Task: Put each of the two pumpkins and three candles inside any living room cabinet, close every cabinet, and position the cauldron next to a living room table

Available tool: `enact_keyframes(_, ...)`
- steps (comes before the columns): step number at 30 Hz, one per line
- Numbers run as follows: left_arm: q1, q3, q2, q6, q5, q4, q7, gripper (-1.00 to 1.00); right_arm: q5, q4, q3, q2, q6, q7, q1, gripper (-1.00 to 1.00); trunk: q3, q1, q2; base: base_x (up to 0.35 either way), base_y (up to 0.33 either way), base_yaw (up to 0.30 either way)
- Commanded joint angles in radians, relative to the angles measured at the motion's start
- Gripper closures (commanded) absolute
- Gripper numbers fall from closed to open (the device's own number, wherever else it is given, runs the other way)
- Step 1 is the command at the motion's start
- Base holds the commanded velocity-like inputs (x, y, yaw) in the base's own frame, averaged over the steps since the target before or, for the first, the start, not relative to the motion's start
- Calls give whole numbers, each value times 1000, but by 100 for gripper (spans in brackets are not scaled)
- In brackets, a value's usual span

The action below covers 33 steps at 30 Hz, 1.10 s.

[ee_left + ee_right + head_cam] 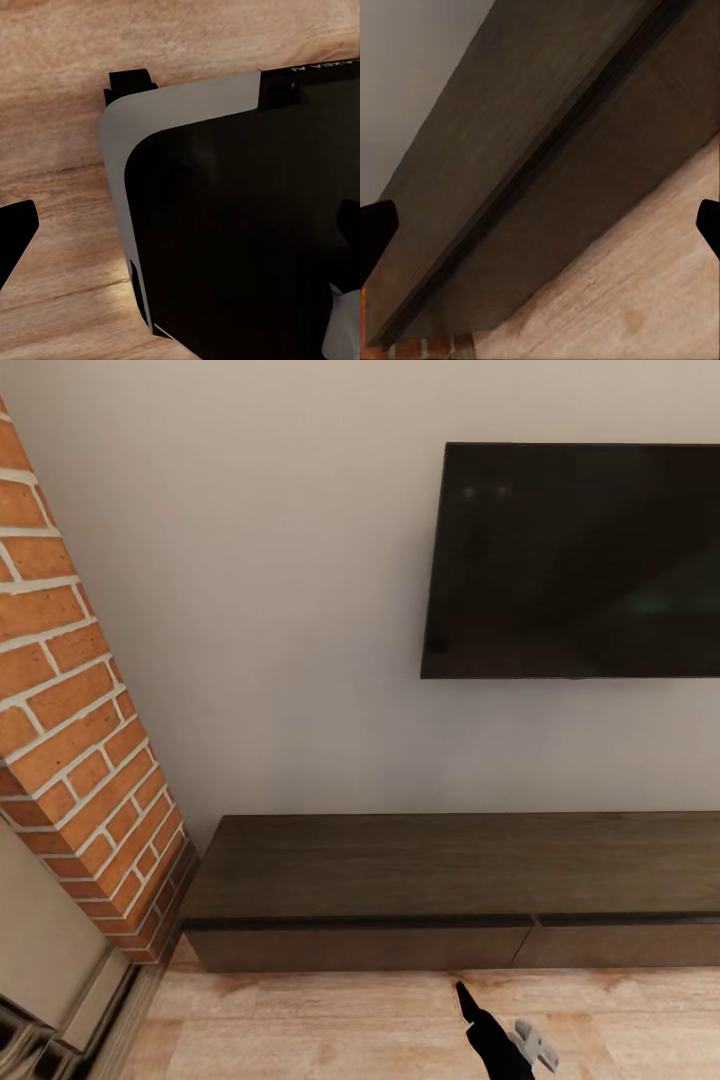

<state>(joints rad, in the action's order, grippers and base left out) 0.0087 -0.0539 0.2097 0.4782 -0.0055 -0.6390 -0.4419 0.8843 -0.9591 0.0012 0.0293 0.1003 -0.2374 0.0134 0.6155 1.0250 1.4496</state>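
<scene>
Pale wall [280, 610] carries a dark television [575, 560] above the long low cabinet [450, 890], its drawer fronts shut. Just before it over the wooden floor [330, 1020] hangs the right gripper [540, 225], fingers spread wide, empty.

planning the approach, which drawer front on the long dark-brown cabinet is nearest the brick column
The wider drawer front, at the low dark-brown wooden cabinet's end, beside the red brick column. The other front begins past the seam, under the black wall screen.

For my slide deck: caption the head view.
Closed dark-brown cabinet beneath a wall-mounted TV, brick column alongside, wooden floor in front.
</scene>
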Motion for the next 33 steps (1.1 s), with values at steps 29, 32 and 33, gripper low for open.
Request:
enact_keyframes(29,-1,2,1,-2,13,-14,-20,-100,337,1,-7,-7,-114,-276,4,-100,7,8,14,0,0,0)
enact_keyframes(32,-1,2,1,-1,13,-14,-20,-100,337,0,-7,-6,-113,-277,5,-100,16,19,35,0,0,0)
enact_keyframes(33,-1,2,1,-1,13,-14,-20,-100,337,0,-7,-6,-112,-277,5,-100,20,23,42,0,0,0)
